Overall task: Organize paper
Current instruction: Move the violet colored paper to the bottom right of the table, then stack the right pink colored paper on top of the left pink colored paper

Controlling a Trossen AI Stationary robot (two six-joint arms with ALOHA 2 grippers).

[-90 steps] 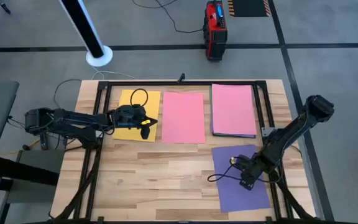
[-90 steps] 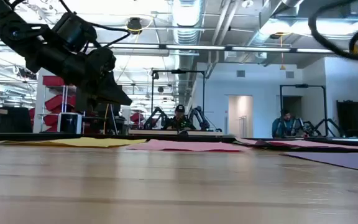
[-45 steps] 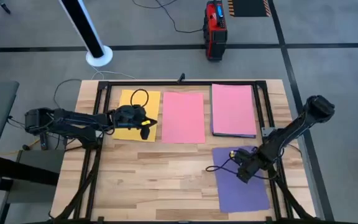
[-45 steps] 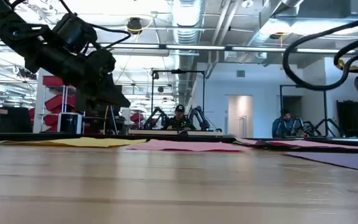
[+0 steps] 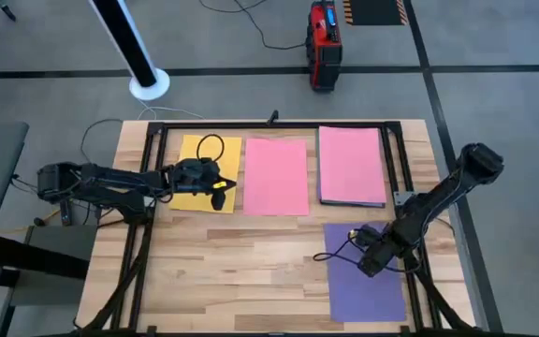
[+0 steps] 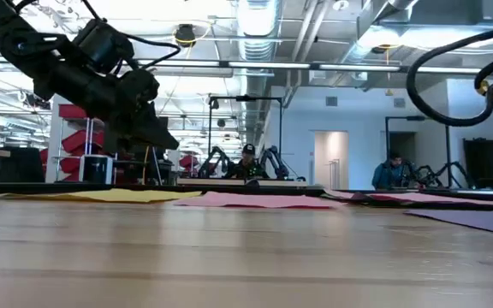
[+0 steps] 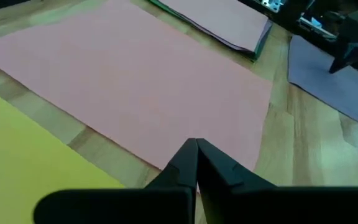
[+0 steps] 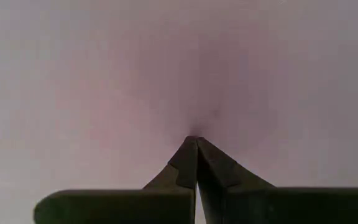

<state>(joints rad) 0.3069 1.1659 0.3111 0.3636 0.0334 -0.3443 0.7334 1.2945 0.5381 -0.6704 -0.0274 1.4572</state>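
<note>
1. The purple sheet (image 5: pixel 367 279) lies a touch farther toward the right edge of the overhead frame than half a second ago, its left border now nearer the middle of the lower-right quarter.
2. The right gripper (image 5: pixel 366 265) has shifted with it and presses down on that sheet; its fingers (image 8: pixel 191 163) meet in a closed point against the smooth, matte purple surface.
3. The left gripper (image 5: pixel 223 191) has not moved: it hangs at centre-left of the overhead frame, over the inner edge of the yellow sheet (image 5: pixel 196 158), fingers (image 7: pixel 194 162) pinched shut and holding nothing.
4. The single pink sheet (image 5: pixel 276 175) lies flat at upper centre, a plain rectangle, just beside the yellow one with a strip of wood between.
5. The pink-topped stack (image 5: pixel 351 164) sits at upper right; a green edge and a purple edge show beneath it.
6. The table (image 5: pixel 232 271) is pale butcher-block wood, planks running lengthwise, framed by black metal bars.
7. In the low view two seated people show far back in the room.
</note>
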